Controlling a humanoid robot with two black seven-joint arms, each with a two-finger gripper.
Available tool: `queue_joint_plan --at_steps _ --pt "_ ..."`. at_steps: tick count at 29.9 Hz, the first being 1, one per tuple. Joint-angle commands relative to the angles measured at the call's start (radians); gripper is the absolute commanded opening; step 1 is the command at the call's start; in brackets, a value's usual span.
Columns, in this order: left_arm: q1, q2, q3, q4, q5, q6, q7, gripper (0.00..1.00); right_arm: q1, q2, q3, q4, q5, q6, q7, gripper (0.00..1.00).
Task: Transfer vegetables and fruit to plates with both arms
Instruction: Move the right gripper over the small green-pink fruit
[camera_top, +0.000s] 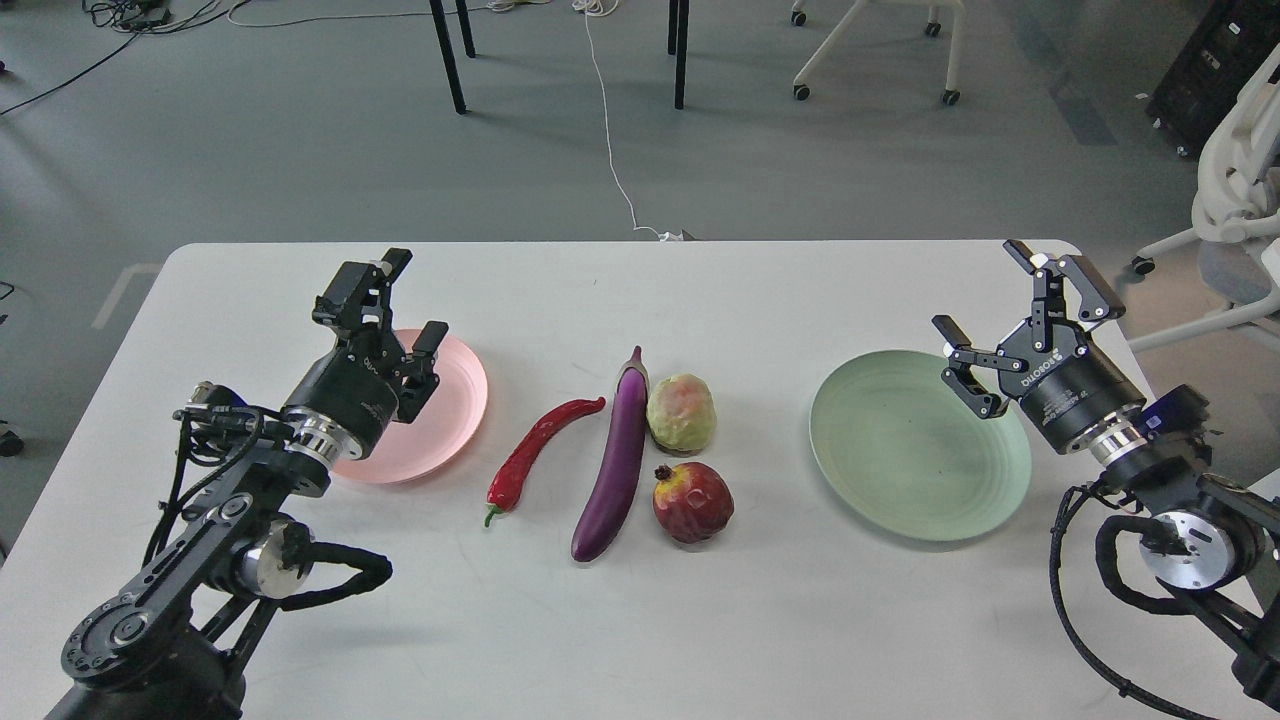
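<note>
Left gripper: fingers spread wide, holding nothing; it hangs over the far-left part of the pink plate, probably a waiting pose beside its own drop-off point.

Right gripper: fingers likewise wide apart and empty, raised over the right edge of the green plate; a mirrored pose, so each arm seems to have one plate.

Pomegranate: nearest of the produce, dark red with its crown turned up and left; it lies well to the left of the right gripper and nearer the robot, the green plate between them.

Eggplant: long and glossy purple, lying lengthwise away from the robot, cap at the far end; it touches or nearly touches the fruit on its right.

Chili pepper: red and curved, green stem toward the robot; of the four it is closest to the left gripper, to that gripper's right and nearer the robot, so it is the likely first pick for that arm.

Yellow-green fruit: lumpy with a pink blush, just beyond the pomegranate and against the eggplant's far half.

Pink plate: empty, partly hidden by the left arm.

Green plate: empty, below and left of the right gripper.

Grouping: all produce sits in a tight central cluster between the plates, within reach of both arms; nothing is transferred yet.

Table: white, matte, rounded corners.

Room: grey floor beyond the far table edge, with a white cable, black table legs, and white wheeled chairs.
</note>
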Motion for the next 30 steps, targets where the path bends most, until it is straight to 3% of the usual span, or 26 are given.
queue_joint_plan --at_steps 1,6,10,18,23,30 --pt "0.011 -0.002 0.009 -0.012 0.005 0.003 0.001 0.98 -0.003 -0.001 0.004 0.003 -0.002 0.000 0.000 0.99" --pt "0.005 0.005 0.007 -0.011 -0.004 -0.003 0.002 0.98 0.031 -0.010 -0.004 0.003 -0.019 0.006 0.000 0.99" --pt "-0.005 0.024 -0.005 -0.014 -0.006 -0.008 -0.002 0.98 0.212 -0.074 -0.083 0.001 -0.095 0.029 0.000 0.99" --pt "-0.006 0.050 -0.005 -0.080 -0.009 -0.008 -0.004 0.99 0.825 -0.103 -0.626 -0.011 -0.517 0.072 0.000 0.99" --pt "0.003 0.053 0.000 -0.138 -0.009 -0.008 -0.013 0.99 1.066 0.063 -0.908 -0.054 -0.828 0.072 0.000 0.99" --pt "0.028 0.051 0.000 -0.164 -0.007 -0.008 -0.030 0.99 1.139 0.223 -1.081 -0.126 -1.141 0.072 0.000 0.99"
